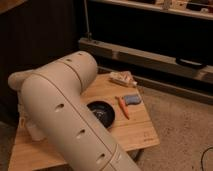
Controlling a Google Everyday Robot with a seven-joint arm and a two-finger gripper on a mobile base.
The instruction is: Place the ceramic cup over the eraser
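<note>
gripper: hidden behind the arm [60,110], which fills the near left of the view; its jaws are closed, and whether they close on anything cannot be seen. ceramic cup: not surely identified; an off-white form [33,128] below the elbow, over the left end of the table [142,135], may be it, and would then sit at or just beside the gripper. eraser: not in sight, judged masked by the arm. black bowl [101,113], orange stick [122,107] and blue-grey oblong [132,99] lie rightward in view from the gripper's position. finding: the eraser's bearing from the gripper, on which the coming move turns, is undetermined.
</note>
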